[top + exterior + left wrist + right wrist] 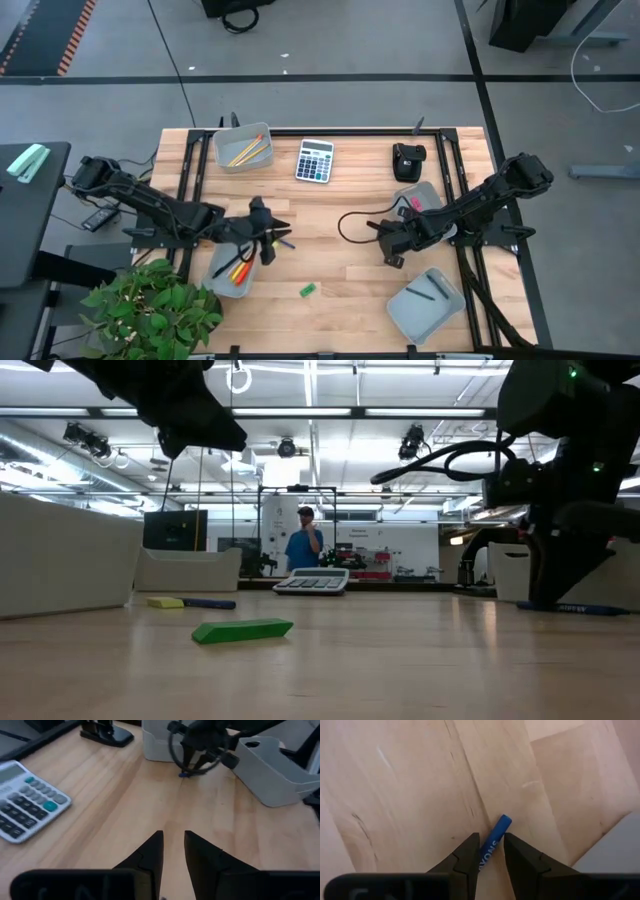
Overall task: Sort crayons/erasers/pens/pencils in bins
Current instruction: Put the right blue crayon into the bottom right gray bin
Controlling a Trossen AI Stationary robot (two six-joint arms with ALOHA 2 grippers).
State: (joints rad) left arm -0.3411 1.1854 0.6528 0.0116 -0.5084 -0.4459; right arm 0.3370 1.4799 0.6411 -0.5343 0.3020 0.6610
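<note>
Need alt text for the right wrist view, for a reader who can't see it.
The right tool points down at the bare wooden table, its two dark fingers on either side of a blue crayon with white lettering. A pale grey bin edge shows at one corner.

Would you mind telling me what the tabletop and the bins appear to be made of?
The tabletop looks like pale wood with a smooth satin finish: jointed planks and grain lines show. The bins, such as the near-right bin, look like opaque grey plastic, going by the rounded moulded corners and the matte surface.
</note>
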